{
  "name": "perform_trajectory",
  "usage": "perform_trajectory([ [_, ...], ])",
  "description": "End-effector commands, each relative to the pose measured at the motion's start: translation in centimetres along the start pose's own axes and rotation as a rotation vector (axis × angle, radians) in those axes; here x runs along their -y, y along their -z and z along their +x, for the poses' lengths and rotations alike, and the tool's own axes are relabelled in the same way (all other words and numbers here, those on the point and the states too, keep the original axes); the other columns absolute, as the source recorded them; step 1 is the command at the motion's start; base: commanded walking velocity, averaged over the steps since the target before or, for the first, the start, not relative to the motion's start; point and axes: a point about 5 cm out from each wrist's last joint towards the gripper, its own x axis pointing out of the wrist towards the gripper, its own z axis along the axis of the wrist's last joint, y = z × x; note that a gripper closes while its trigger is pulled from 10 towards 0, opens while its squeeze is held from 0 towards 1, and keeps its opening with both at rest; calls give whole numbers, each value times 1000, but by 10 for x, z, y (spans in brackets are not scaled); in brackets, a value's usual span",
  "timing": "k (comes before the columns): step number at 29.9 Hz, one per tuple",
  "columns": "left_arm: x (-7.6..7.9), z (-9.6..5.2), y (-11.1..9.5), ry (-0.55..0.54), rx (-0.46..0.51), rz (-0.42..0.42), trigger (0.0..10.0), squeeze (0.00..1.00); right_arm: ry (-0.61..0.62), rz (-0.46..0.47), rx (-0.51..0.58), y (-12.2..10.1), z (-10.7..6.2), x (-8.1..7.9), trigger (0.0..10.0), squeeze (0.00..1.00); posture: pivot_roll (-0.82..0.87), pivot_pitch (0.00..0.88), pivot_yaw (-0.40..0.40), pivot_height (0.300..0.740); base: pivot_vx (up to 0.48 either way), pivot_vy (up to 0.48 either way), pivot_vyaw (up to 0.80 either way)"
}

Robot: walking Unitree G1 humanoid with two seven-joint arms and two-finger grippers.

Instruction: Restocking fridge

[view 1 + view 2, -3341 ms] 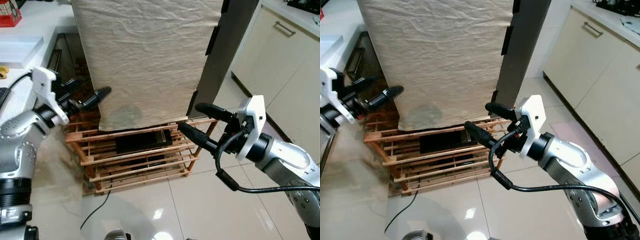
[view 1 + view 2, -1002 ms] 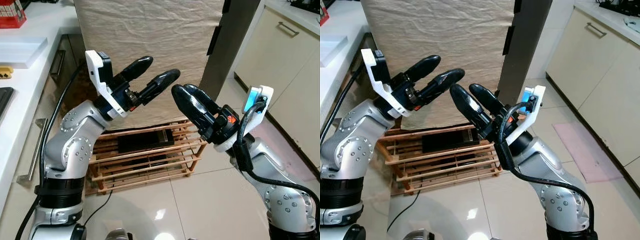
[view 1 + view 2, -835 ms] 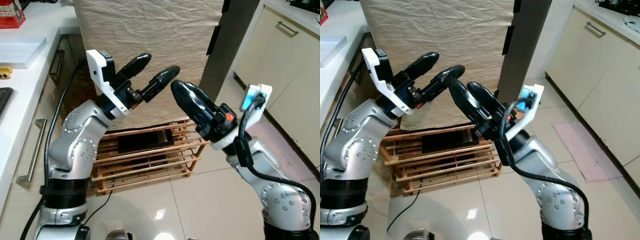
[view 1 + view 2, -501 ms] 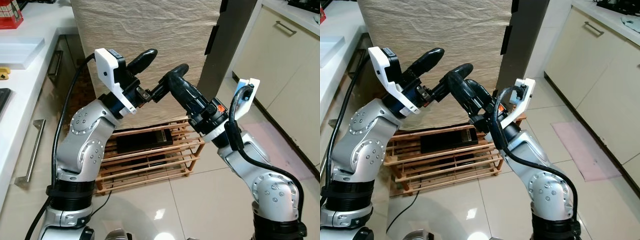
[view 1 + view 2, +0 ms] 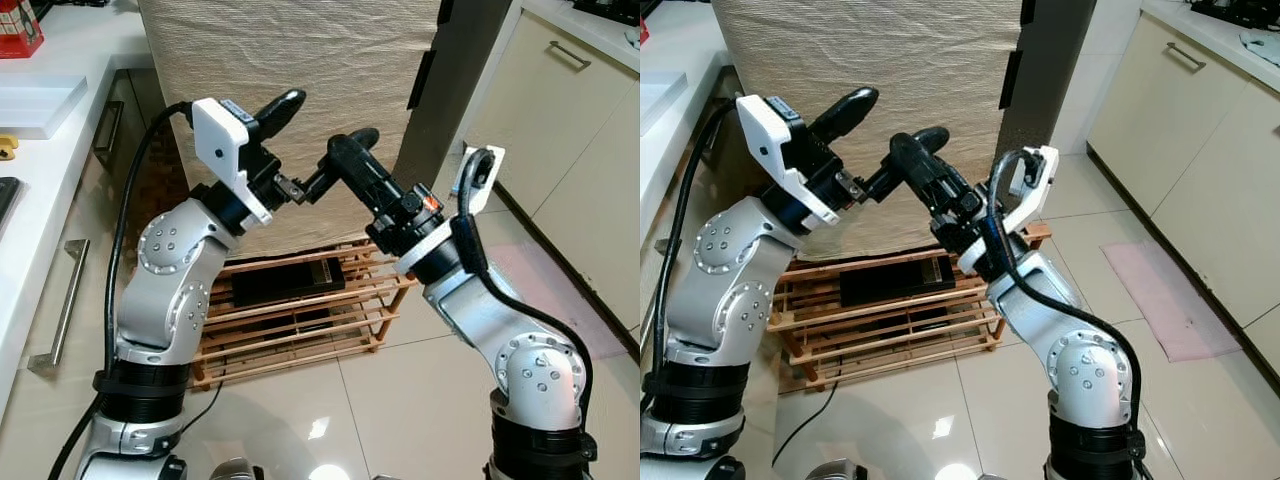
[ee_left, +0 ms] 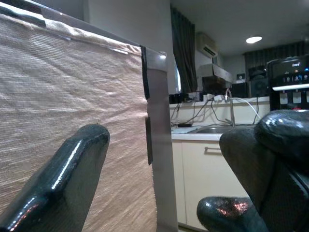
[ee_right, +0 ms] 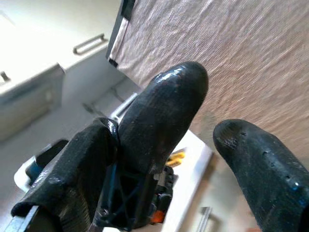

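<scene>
Both grippers raised, empty, before the covered fridge.

Left gripper (image 5: 303, 140) spreads its jaws wide around the right gripper (image 5: 343, 152), whose jaws are wide open too; likely a pre-task pose beside the cloth-draped fridge (image 5: 300, 90).

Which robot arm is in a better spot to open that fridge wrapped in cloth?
Probably the right. The right gripper sits nearer the fridge's dark uncovered edge, while the left gripper faces the beige cloth. But their fingers cross each other now, so they must separate first.
</scene>
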Motion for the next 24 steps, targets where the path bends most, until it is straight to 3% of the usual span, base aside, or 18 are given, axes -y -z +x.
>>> perform_trajectory([
  [1, 16, 9, -5, 88, 38, 15, 10000, 0, 37, 55, 27, -6, 1, 5, 10000, 0, 7, 19, -58, 740, 0, 0, 0],
  [13, 18, 11, -4, 100, 42, 25, 10000, 0, 19, 100, 29, -8, 4, 3, 10000, 0, 6, 27, -58, 740, 0, 0, 0],
  [15, 17, 11, -4, 96, 44, 26, 10000, 0, 19, 100, 21, -8, 4, 3, 7490, 0, 7, 28, -58, 740, 0, 0, 0],
  [16, 16, 12, -4, 95, 44, 27, 10000, 0, 19, 101, 18, -8, 5, 3, 7490, 0, 8, 28, -58, 740, 0, 0, 0],
  [18, 13, 12, -5, 71, 50, 35, 10000, 0, 22, 101, 7, -6, 4, 3, 8392, 0, 8, 28, -57, 740, 0, 0, 0],
  [24, 10, 13, -5, 53, 54, 37, 10000, 0, 29, 95, -10, -4, 2, 4, 8745, 0, 7, 28, -55, 740, 0, 0, 0],
])
